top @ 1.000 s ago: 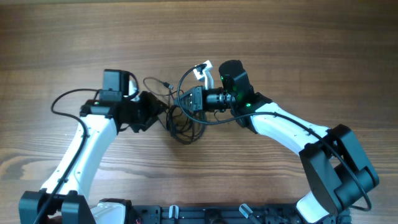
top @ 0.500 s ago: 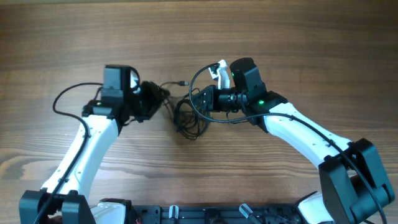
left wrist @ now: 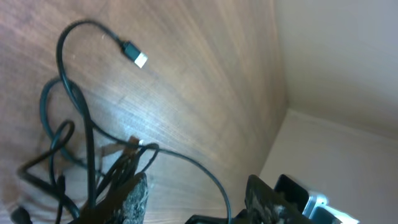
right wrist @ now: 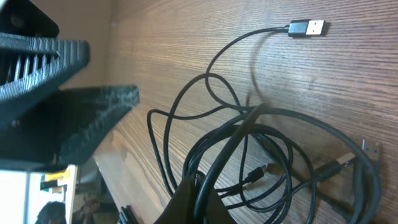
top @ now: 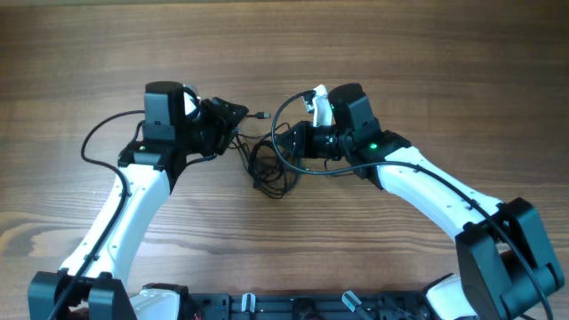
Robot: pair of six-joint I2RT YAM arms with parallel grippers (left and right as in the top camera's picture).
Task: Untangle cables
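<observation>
Several thin black cables (top: 267,169) lie in a tangled bundle on the wooden table between my two arms. One USB plug (top: 262,116) sticks out at the far side. My left gripper (top: 233,120) is open at the bundle's left edge. In the left wrist view (left wrist: 199,202) one strand (left wrist: 208,174) runs between its wide-apart fingers and several strands (left wrist: 87,137) lean against the outside of one finger. My right gripper (top: 283,144) is shut on a single strand; in the right wrist view (right wrist: 199,199) loops (right wrist: 273,143) lie beyond its fingertips.
The wooden table (top: 427,71) stretches around the bundle. A loose plug (right wrist: 306,28) lies at the end of a curved cord, also seen in the left wrist view (left wrist: 134,55). The left gripper's dark fingers (right wrist: 68,99) show in the right wrist view. Thick arm cables (top: 98,142) loop beside the left arm.
My left gripper has moved toward the table's far side and right. My right gripper shifted right with its strand, then held still. The free plug moved right.
</observation>
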